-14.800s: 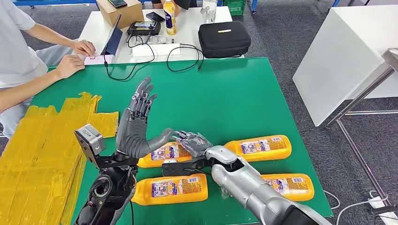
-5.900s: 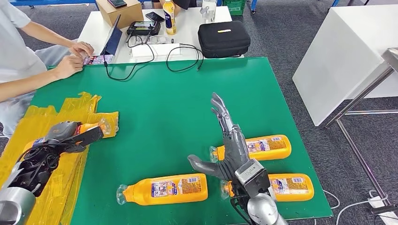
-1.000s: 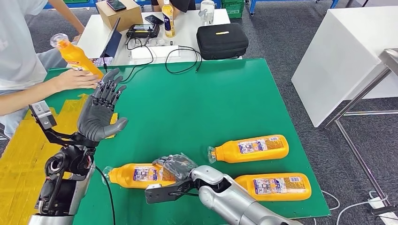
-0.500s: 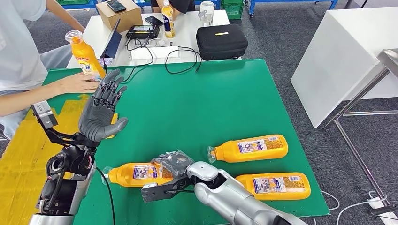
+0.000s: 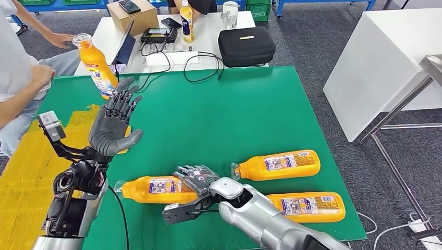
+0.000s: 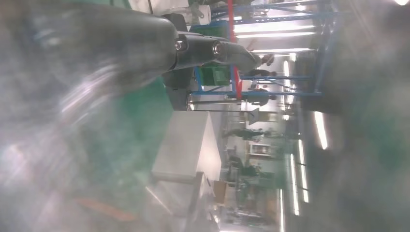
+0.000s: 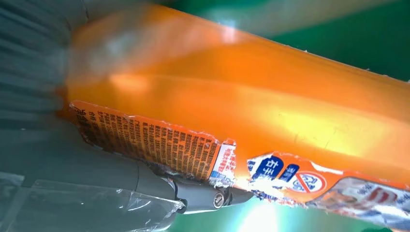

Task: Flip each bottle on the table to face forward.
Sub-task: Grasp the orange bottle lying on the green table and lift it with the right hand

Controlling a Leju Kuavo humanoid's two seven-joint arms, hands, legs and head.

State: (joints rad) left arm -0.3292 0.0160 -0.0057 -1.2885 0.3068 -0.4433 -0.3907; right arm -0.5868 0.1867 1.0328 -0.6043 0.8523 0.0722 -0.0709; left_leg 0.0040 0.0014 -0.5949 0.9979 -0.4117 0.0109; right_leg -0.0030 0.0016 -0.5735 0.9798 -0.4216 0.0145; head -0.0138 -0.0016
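Three orange bottles lie on the green table (image 5: pixel 219 114). My right hand (image 5: pixel 195 179) lies open on the near-left bottle (image 5: pixel 154 188) near its base; in the right wrist view this bottle (image 7: pixel 270 111) sits against the palm, torn label showing, with the thumb (image 7: pixel 145 179) under it. The other two bottles (image 5: pixel 276 164) (image 5: pixel 305 204) lie to the right, caps pointing left. A fourth orange bottle (image 5: pixel 96 62) stands upright at the table's far left. My left hand (image 5: pixel 112 125) is raised in front of it, empty, fingers spread; its dark fingers (image 6: pixel 145 43) look blurred in the left wrist view.
A person (image 5: pixel 21 78) sits at the far left, hands off the upright bottle. Yellow tape (image 5: pixel 26 172) covers the table's left part. Behind it, a white table holds a black case (image 5: pixel 246 45), a box, devices and cables. A white table (image 5: pixel 380 62) stands to the right.
The person stood the fourth bottle upright at the far left and withdrew the hand. My right hand stayed on the near-left bottle. My left hand stayed raised.
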